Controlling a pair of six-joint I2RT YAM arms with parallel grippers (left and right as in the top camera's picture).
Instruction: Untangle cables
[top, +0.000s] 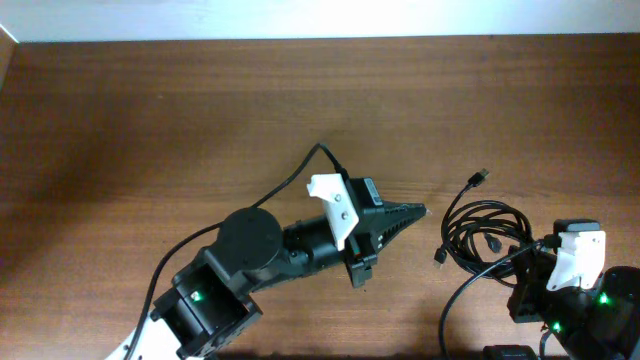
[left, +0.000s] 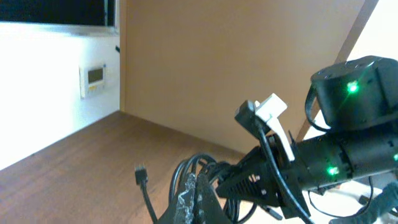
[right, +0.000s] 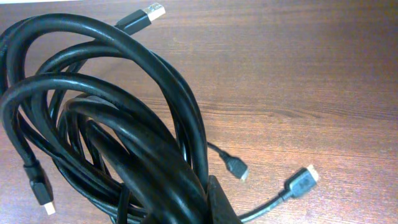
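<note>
The cables (top: 485, 232) hang as one tangled black coil above the wooden table, right of centre, with loose plugs sticking out at the top (top: 481, 178) and left (top: 440, 257). My left gripper (top: 420, 211) is shut and empty, its tip pointing right, just short of the coil. In the left wrist view its fingers (left: 200, 186) press together in front of the coil (left: 186, 169). My right gripper (top: 527, 262) sits at the coil's right edge. In the right wrist view the thick loops (right: 124, 93) fill the left side; one finger is hidden behind them.
The left arm's own fixed cable (top: 300, 175) arches over the table behind its wrist. The right arm (left: 336, 155) fills the right of the left wrist view. A white wall (top: 320, 15) borders the table's far edge. Bare wood (top: 150, 120) spreads left.
</note>
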